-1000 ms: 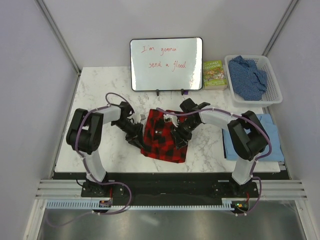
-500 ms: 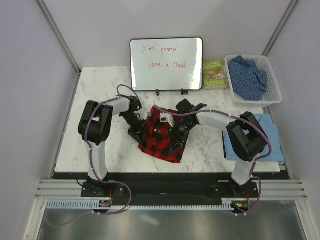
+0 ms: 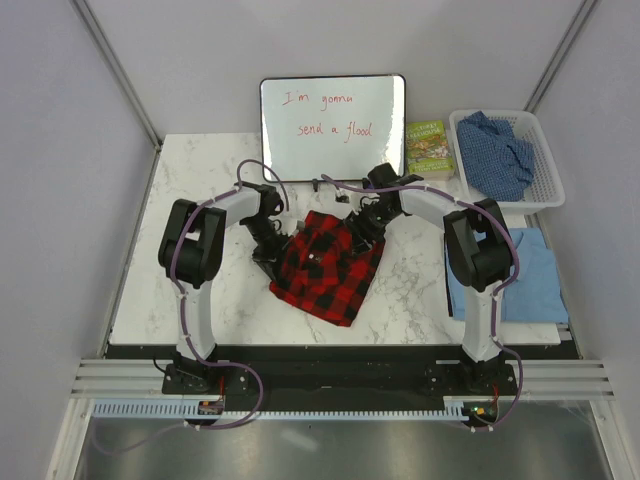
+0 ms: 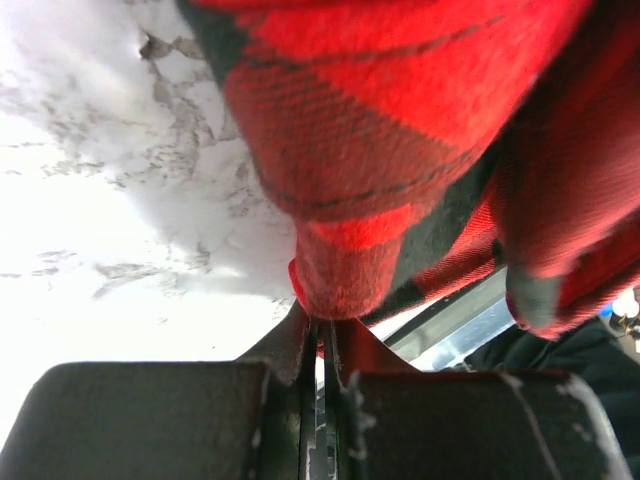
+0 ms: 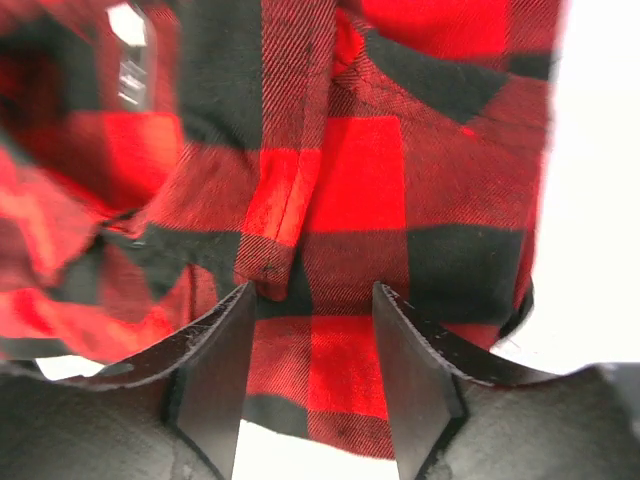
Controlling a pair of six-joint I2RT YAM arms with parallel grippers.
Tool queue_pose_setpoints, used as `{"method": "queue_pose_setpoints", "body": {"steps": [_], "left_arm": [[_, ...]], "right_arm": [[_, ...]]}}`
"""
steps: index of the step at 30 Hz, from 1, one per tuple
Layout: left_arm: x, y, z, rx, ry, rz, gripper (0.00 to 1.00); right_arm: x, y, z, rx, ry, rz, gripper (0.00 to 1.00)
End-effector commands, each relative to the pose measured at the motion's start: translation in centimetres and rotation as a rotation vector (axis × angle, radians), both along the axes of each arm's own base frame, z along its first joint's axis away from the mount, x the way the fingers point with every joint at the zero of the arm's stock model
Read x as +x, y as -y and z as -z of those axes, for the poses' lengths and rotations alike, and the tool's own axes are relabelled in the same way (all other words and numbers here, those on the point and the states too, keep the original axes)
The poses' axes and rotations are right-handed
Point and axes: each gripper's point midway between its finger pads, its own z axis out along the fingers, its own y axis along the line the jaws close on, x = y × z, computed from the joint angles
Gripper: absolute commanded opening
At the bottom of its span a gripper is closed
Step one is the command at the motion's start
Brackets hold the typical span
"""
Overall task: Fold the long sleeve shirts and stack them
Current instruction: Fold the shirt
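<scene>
One whiteboard [image 3: 333, 128] behind the flannel [image 3: 325, 270] reads "I'm gonna send a flood".

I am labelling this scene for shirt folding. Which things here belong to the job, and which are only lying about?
For the job: red-and-black checked flannel shirt; light blue shirt; dark blue speckled shirt.
Lying about: whiteboard; book; white basket, which holds the speckled shirt.
</scene>
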Motion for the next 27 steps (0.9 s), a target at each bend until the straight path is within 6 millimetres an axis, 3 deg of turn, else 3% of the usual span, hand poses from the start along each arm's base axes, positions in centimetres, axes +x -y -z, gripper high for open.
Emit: {"method": "queue_pose_setpoints", "body": {"steps": [1, 3, 5, 6, 12, 14, 16, 17, 19, 20, 21, 22, 23, 24, 27], "left_arm": [[3.0, -1.8, 1.0, 0.040, 0.112, 0.086, 0.02], [4.0, -2.3, 0.7, 0.031, 0.129, 0.062, 0.04], [5.3, -2.2, 0.3, -0.001, 0.144, 0.053, 0.05], [5.5, -2.3, 0.0, -0.032, 0.132, 0.038, 0.06], [7.8, -1.2, -1.6, -0.166, 0.170, 0.049, 0.16], [8.8, -1.0, -2.5, -0.193, 0.205, 0.047, 0.21], [9.7, -1.3, -3.6, -0.220, 0.235, 0.007, 0.27], [10.0, -1.0, -5.2, -0.278, 0.262, -0.018, 0.29], [10.9, -2.7, -6.8, -0.325, 0.289, -0.138, 0.34], [11.3, -3.5, -9.1, -0.402, 0.318, -0.201, 0.36], [10.5, -3.4, -9.7, -0.427, 0.297, -0.240, 0.46], [10.4, -4.3, -10.5, -0.446, 0.303, -0.288, 0.48], [9.8, -4.4, -11.2, -0.480, 0.305, -0.308, 0.63], [8.6, -4.3, -12.1, -0.487, 0.334, -0.310, 0.68], [5.8, -4.1, -12.1, -0.475, 0.318, -0.353, 0.70]], "right_arm": [[-1.5, 1.0, 1.6, -0.075, -0.055, -0.048, 0.57], [-4.4, 1.6, 2.8, -0.087, -0.122, -0.070, 0.55], [-7.0, 1.2, 2.1, -0.057, -0.154, -0.101, 0.56], [-9.4, 1.6, 2.8, -0.066, -0.214, -0.106, 0.56], [-19.8, -1.5, -0.4, 0.044, -0.346, -0.238, 0.56], [-20.7, -2.4, -2.4, 0.088, -0.338, -0.254, 0.59], [-19.7, -2.7, -3.9, 0.107, -0.300, -0.238, 0.64], [-18.2, -2.5, -4.6, 0.113, -0.277, -0.207, 0.65], [-15.5, -1.2, -5.4, 0.132, -0.262, -0.121, 0.69], [-14.2, -0.9, -6.0, 0.141, -0.257, -0.082, 0.70], [-13.4, -0.4, -6.0, 0.141, -0.253, -0.053, 0.70], [-12.2, 0.2, -6.0, 0.135, -0.238, -0.013, 0.71], [-11.1, 0.2, -6.1, 0.129, -0.219, 0.018, 0.71], [-10.2, 0.6, -5.8, 0.101, -0.193, 0.045, 0.71], [-8.1, 0.3, -4.9, 0.078, -0.160, 0.104, 0.72]]}}
